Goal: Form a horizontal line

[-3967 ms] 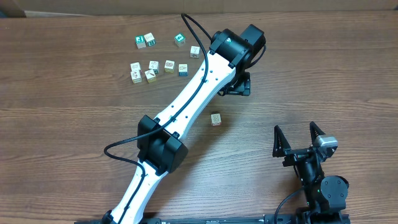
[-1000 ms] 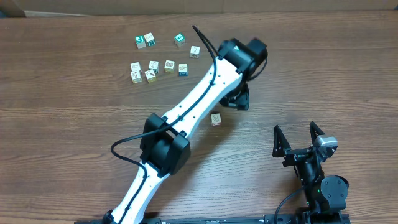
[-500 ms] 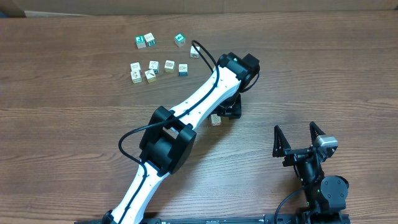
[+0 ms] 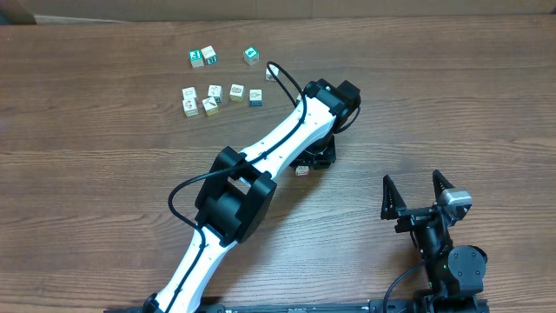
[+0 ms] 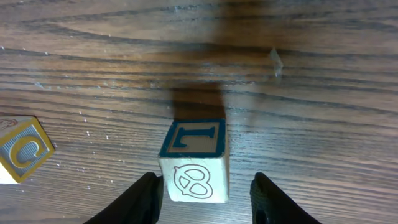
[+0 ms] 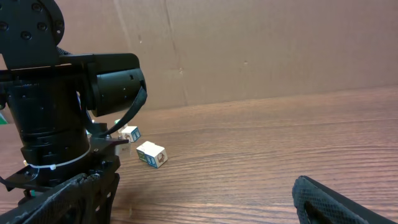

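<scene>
A lone pale cube (image 5: 194, 163) with a blue-framed letter on top and a pretzel picture on its near face sits on the table; from overhead the cube (image 4: 301, 171) shows only partly under the arm. My left gripper (image 5: 208, 196) is down around it. The left finger touches its side and the right finger stands a gap away, so it is open. The horizontal line (image 4: 236, 91) is a loose row of several pale cubes at the back left, with gaps between them. My right gripper (image 4: 417, 193) rests wide open at the front right, holding nothing.
Two more cubes (image 4: 189, 106) lie just in front of the row. Green-faced cubes (image 4: 196, 58) and others lie scattered behind it. A yellow-lettered cube (image 5: 18, 149) sits left of my left gripper. The white left arm (image 4: 261, 165) crosses the table's middle.
My left gripper has moved forward and left, come down over the lone cube, and narrowed its jaws around it. The right arm has not moved.
</scene>
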{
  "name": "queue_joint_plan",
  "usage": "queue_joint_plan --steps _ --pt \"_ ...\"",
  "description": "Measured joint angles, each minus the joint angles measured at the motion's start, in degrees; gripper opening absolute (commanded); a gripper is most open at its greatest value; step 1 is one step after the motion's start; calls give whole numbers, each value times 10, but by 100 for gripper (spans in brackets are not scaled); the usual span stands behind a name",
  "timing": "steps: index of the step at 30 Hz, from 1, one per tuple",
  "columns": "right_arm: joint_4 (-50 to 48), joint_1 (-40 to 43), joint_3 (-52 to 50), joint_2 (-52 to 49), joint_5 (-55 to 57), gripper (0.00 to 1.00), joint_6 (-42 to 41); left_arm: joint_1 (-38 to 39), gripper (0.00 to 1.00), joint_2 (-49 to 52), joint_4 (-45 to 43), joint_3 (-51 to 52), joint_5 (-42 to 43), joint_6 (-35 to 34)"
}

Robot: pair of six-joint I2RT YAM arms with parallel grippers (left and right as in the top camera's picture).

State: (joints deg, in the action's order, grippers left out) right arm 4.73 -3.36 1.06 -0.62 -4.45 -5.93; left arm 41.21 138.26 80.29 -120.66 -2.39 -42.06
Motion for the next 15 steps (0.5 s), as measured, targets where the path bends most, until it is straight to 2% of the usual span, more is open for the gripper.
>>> queue_joint_plan --steps 15 --pt "0 0 0 0 0 100 0 0 41 0 -26 32 -17 -5"
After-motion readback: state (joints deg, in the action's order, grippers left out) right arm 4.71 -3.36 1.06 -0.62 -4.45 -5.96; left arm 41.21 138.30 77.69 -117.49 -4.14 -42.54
